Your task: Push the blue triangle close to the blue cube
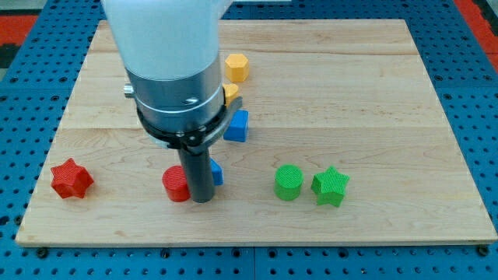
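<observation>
Since my arm has no gripper at all, just a straight dark rod, nothing is being grasped or released; my tip (201, 199) sits down on the light wooden board (373, 117), low and left of the middle. Right up against the tip on the view's left is a red plastic cylinder (176, 184), looks like touching or as good as. On the other side, poking out from behind the rod on the view's right, is a small blue block (217, 174), which I take to be the blue triangle, though the rod hides most of it so I can't really make out the shape. It's just beside the tip.

Up and a bit right from there sits the blue cube (236, 125), near the triangle but not touching it. Further up, a yellow block (231, 93) peeks out from behind the arm's big white-and-grey body (173, 70), and above that is a yellow hexagon-ish block (236, 68).

Off to the tip's right, well apart, are a green cylinder (289, 182) and a green star (331, 186), side by side. Far to the tip's left is a red star (71, 178).
</observation>
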